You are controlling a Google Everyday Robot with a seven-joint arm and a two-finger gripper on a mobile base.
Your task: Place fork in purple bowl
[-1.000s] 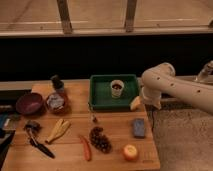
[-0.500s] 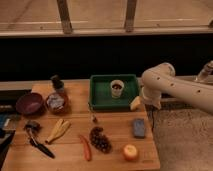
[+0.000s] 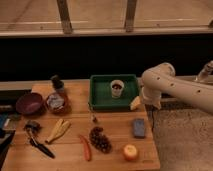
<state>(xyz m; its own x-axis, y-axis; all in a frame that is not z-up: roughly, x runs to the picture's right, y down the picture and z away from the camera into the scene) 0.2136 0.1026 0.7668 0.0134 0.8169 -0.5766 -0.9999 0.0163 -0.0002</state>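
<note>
Camera view.
- Gripper (image 3: 136, 103): at the arm's end, beside the green tray's (image 3: 94, 92) right front corner. It is wide open.
- Fork (image 3: 93, 118): apparently the thin sliver on the surface (image 3: 117, 125), just before the tray, behind the grapes (image 3: 100, 139).
- Purple bowl (image 3: 20, 102): far left, well apart.
- Handling: probably approach from above, close across the shaft, and avoid the grapes.

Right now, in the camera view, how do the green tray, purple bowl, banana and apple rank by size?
1. green tray
2. purple bowl and banana: these look about alike, so I leave them unranked.
3. apple

The gripper hangs at the tray's right edge.
</note>
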